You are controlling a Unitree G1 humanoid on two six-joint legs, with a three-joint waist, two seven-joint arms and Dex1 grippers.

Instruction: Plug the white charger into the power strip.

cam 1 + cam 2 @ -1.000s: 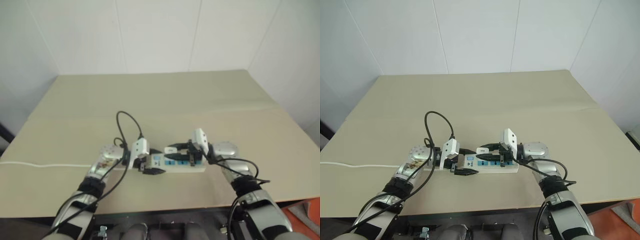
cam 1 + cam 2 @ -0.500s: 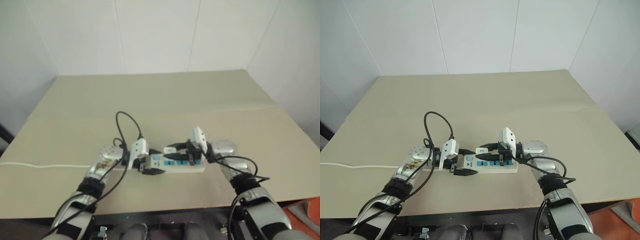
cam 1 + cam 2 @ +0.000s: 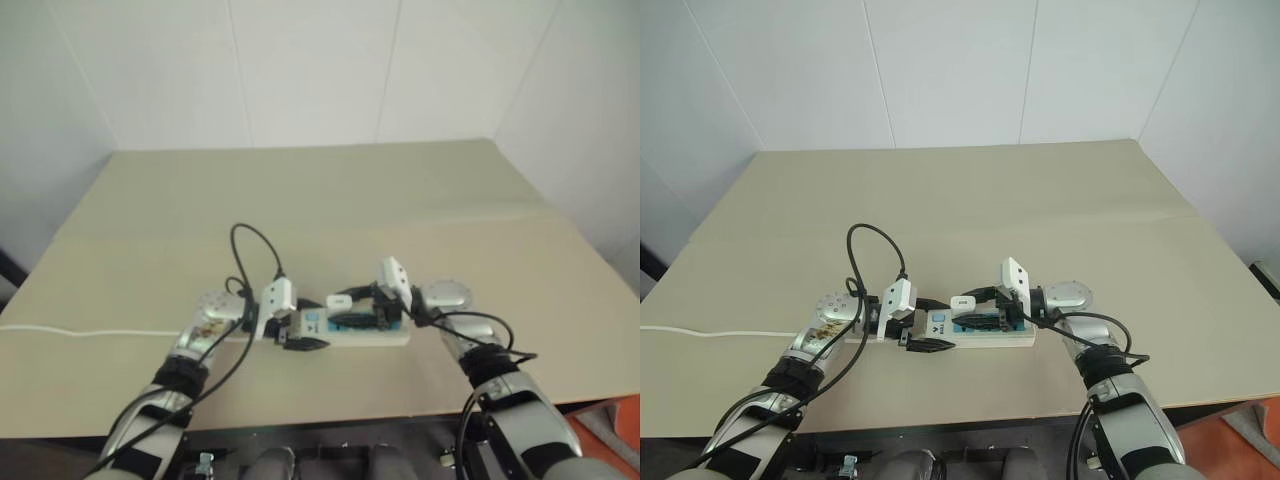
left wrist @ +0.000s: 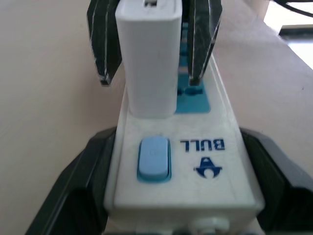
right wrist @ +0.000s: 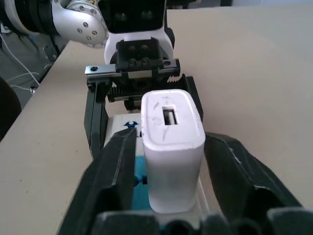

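The small white plastic cube-shaped charger (image 5: 172,154) stands upright in a blue socket panel of the long white plastic power strip (image 4: 188,161), which lies on the beige table (image 3: 970,200) near its front edge. It appears seated, so the plugging step is judged complete.

The left gripper (image 3: 923,326) straddles the strip's switch end, its black fingers (image 4: 78,191) spread wide against both sides, evidently bracing it.

The right gripper (image 5: 172,196) reaches in from the opposite end, roughly level; its fingers (image 4: 105,46) flank the charger with visible gaps, gripping nothing.
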